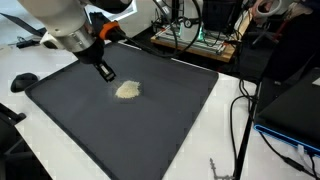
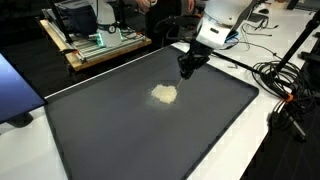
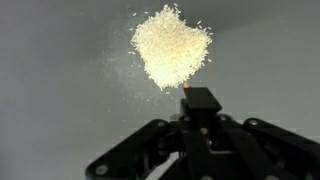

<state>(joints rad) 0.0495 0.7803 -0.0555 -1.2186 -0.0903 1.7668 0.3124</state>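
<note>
Pale grains [image 3: 172, 48] lie heaped on the dark mat [image 1: 150, 130] just ahead of the pincer [image 3: 200, 100], whose jaws we see pressed together, pinching a thin stick. We judge a low or hasty pass could plough through the heap and scatter loose grains across the mat.

A white table [image 1: 222, 120] stands here with a big dark grey mat [image 1: 160, 135] covering most of its top. Near the middle of the mat lies a small pile of pale grains [image 1: 127, 90], with a few strays scattered round it. Black cables [image 1: 241, 130] trail over the bare white strip beside the mat.
</note>
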